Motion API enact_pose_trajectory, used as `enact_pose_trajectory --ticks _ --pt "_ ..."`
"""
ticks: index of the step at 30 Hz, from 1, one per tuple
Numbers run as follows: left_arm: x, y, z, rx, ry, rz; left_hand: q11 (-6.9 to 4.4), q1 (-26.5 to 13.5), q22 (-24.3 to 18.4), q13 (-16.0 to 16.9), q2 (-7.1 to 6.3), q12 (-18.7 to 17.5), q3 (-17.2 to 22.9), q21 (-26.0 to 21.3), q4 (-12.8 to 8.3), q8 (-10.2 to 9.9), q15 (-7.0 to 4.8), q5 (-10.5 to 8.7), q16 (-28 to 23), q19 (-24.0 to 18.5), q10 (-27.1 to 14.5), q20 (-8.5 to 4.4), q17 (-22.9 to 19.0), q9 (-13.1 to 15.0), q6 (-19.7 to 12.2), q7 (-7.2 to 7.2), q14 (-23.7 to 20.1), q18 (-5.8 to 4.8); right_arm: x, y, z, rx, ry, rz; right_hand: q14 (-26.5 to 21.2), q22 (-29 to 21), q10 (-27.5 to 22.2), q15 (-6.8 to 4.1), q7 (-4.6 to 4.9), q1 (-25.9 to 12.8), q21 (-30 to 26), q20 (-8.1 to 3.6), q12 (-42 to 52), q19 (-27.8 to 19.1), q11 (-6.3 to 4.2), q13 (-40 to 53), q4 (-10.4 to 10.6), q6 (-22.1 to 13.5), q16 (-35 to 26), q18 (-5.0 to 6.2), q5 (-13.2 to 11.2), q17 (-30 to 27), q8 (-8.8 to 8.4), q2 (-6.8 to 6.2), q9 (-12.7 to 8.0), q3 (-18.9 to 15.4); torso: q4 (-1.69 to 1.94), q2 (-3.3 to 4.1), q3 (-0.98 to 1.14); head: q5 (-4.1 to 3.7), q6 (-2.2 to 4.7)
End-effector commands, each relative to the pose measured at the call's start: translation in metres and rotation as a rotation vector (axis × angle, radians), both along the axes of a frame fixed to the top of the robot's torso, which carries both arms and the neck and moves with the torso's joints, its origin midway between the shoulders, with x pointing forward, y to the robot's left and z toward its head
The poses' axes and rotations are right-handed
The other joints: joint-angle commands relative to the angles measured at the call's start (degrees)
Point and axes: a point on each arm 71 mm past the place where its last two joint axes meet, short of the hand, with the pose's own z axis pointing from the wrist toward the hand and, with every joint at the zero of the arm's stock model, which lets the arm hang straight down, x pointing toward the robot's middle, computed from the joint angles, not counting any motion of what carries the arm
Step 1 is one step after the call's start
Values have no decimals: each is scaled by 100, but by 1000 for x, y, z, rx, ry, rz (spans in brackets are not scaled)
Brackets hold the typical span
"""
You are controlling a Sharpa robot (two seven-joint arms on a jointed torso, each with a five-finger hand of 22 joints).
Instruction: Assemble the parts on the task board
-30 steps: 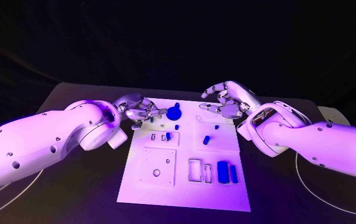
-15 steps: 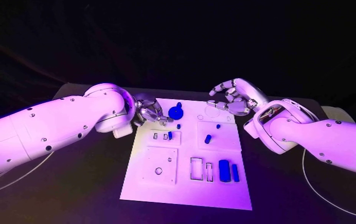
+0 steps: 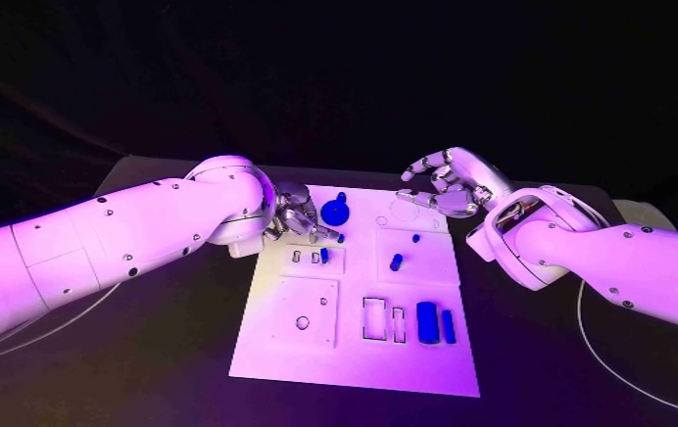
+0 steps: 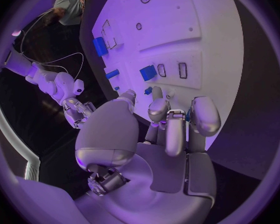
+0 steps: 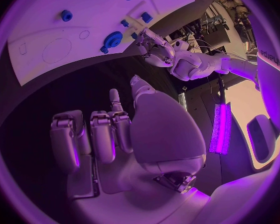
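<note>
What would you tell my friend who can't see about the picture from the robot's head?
A white task board lies on a black table, with small blue parts on it. The robot's left hand reaches over the board's far left edge beside a round blue part. Its right hand hovers over the far right corner, holding nothing.

A robotics lab, dim, under staged violet light.

A black table (image 3: pixel 169 280) stands against dark drapes, with a white task board (image 3: pixel 304 349) of cut-out slots and small blue parts (image 3: pixel 427 322) set out on it like a test fixture. Two white arms (image 3: pixel 127 241) work over it. Past the table the right wrist view shows racks of equipment and loose cabling (image 5: pixel 230 12), a glowing light bar (image 5: pixel 219 129) and a pale floor; the left wrist view shows cables (image 4: pixel 59 67) trailing across the floor.
</note>
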Motion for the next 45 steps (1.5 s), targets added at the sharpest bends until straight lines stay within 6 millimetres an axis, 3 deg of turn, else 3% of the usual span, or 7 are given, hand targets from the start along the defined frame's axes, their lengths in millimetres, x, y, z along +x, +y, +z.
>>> enact_pose_trajectory --ticks 1,12,36,45 --pt "0 -2 -2 38 19 -20 -34 -59 24 8 9 25 -40 39 -8 42 -44 -22 30 36 -12 -10 1328 14 -43 9 556 -78 0 1 -2 -13 19 5 533 1433 226 -39 4 0 -19 -46 -19 554 -38 1104 -1 13 -37 -55 21 1118 34 25 7 -34 -3 4 3 -8 -13" --pt "0 -6 -8 62 55 -40 -40 -15 64 22 39 39 -38 62 -16 68 -48 11 38 47 -10 -12 1340 62 -60 2 560 -84 1 1 -2 -18 22 1 532 1424 224 -40 3 -9 -31 -47 -22 547 -39 1101 1 7 -38 -52 23 1113 37 25 11 -39 4 3 -9 -18 -30" --pt "-3 -11 -14 74 97 -63 -50 206 142 71 79 89 -17 111 -24 127 -55 62 60 56 -1 -16 1374 191 -109 -10 571 -95 2 1 -3 -20 26 0 532 1424 224 -40 3 -9 -31 -47 -22 547 -39 1101 1 7 -38 -52 23 1113 37 25 11 -39 4 0 -3 -22 -44" --pt "-4 -13 -14 64 105 -65 -51 421 186 81 162 101 67 141 -27 130 -55 93 68 54 -10 -13 1386 263 -144 -10 574 -101 2 2 -3 -21 29 0 531 1419 224 -43 -1 -17 -36 -53 -22 543 -43 1101 0 -1 -41 -50 42 1105 50 39 26 -41 4 2 -3 -18 -54"
